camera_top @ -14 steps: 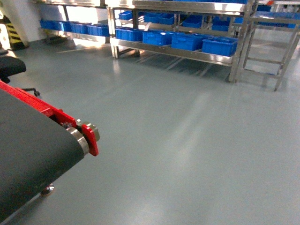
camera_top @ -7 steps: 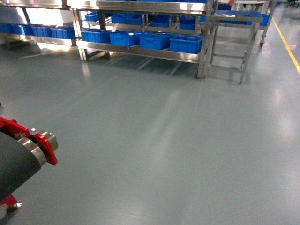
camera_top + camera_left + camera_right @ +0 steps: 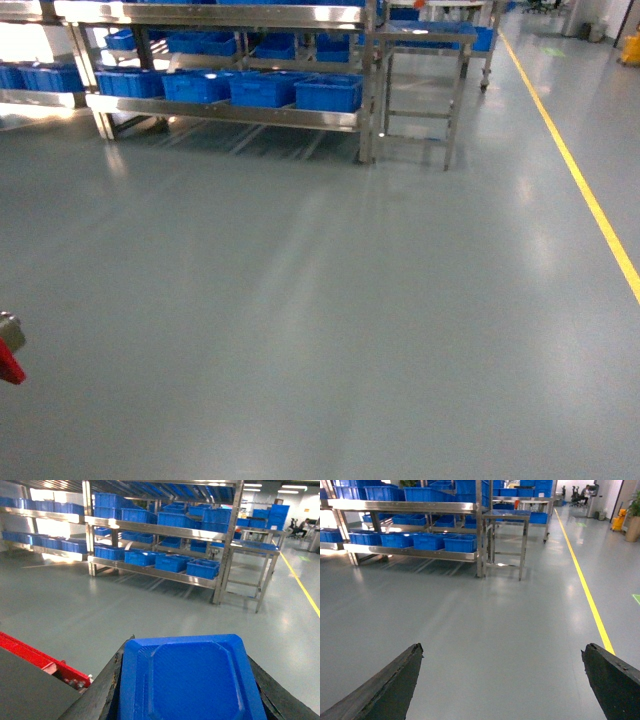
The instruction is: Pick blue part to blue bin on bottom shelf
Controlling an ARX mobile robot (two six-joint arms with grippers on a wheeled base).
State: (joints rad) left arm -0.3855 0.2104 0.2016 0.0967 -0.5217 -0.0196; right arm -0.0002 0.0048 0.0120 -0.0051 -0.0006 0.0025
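In the left wrist view, the blue part (image 3: 190, 680) fills the space between my left gripper's (image 3: 190, 649) dark fingers, which are shut on its two sides. My right gripper (image 3: 502, 649) is open, with only grey floor between its fingers. Neither gripper shows in the head view. Far across the floor stands the steel rack; its bottom shelf (image 3: 230, 113) (image 3: 150, 570) (image 3: 420, 553) carries a row of several blue bins (image 3: 328, 93) (image 3: 202, 568) (image 3: 460, 543). I cannot tell which crate is the task's bin.
A small steel table (image 3: 420, 40) (image 3: 506, 516) stands just right of the rack. A yellow floor line (image 3: 580, 180) runs along the right. The red end of a conveyor (image 3: 8, 360) (image 3: 35, 655) sits at my near left. Grey floor lies between me and the rack.
The head view has swung right: the rack slid leftward in view, the conveyor almost left the frame at the left, and the yellow line came in on the right.
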